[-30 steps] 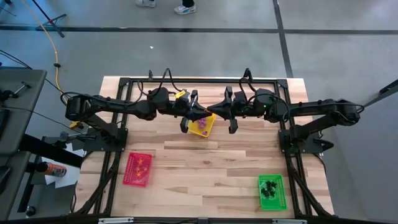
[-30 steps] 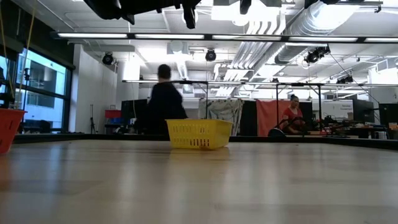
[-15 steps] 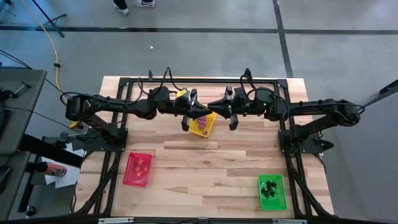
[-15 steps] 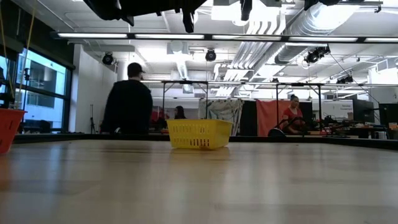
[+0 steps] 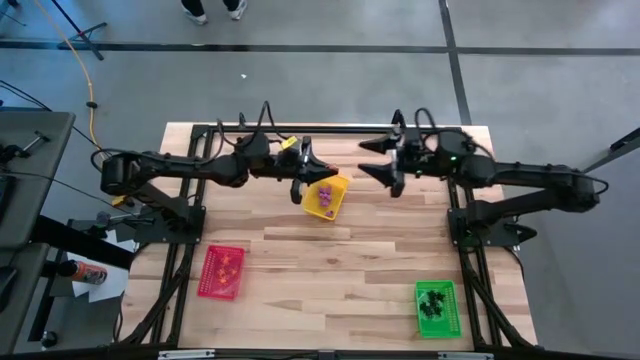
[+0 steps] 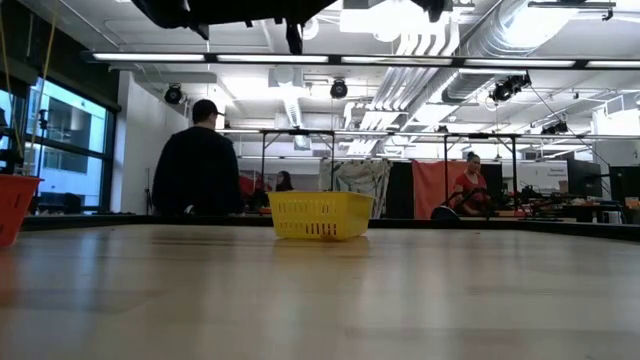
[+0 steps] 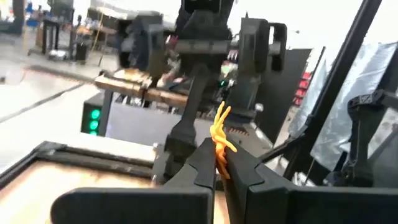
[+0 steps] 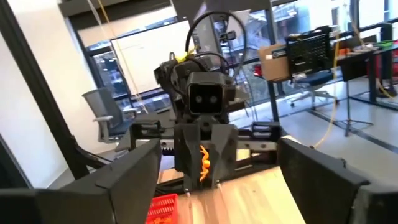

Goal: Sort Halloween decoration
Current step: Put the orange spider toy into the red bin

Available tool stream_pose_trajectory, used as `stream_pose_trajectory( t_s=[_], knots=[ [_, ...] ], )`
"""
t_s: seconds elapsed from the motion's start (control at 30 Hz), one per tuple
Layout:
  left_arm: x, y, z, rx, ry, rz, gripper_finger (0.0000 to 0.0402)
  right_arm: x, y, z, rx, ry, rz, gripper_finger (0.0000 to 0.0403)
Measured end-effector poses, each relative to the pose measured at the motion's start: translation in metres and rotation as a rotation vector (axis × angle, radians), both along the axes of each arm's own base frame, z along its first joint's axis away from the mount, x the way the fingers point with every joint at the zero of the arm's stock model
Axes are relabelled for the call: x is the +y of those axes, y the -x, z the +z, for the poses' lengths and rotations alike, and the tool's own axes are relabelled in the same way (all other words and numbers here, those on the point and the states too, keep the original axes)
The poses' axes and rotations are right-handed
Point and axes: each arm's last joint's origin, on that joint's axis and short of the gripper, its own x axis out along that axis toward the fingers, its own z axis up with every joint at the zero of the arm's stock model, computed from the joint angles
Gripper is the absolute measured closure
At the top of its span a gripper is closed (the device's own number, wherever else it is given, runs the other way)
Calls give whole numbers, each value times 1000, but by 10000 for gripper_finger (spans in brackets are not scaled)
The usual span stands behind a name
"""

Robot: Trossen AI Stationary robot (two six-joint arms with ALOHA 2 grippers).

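We see the left end effector held above the far middle of the table, its fingers pressed together on a small orange trinket, a spindly plastic piece that sticks up from between the tips. In the right wrist view the same orange trinket shows pinched at the front of the left end effector. From above, the left end effector's fingers show at the yellow tray's far edge, and purple trinkets lie inside that tray.

The right end effector faces it from the right, apart from it, with its two fingers spread wide and nothing between them. It hangs over the far edge of the table, to the right of the yellow tray.

Nearer the front, the red tray holds orange pieces and the green tray holds black pieces; the two stand well apart at the left and right.

In the low view the yellow tray stands on the table, and a person in dark clothes stands in the room behind.
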Motion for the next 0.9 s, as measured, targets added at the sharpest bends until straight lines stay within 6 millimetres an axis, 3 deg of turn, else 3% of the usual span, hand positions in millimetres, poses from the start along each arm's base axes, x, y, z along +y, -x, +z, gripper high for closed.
stream_pose_trajectory(
  t_s=[0.27,0.5,0.9],
  knots=[
    [1,18,14,34,-75,24,401,4,36,12,16,6,-17,84],
    [0,30,23,44,-131,71,401,4,35,11,27,5,-16,84],
    [0,32,23,60,-134,69,401,4,34,6,70,-2,-11,84]
  ],
)
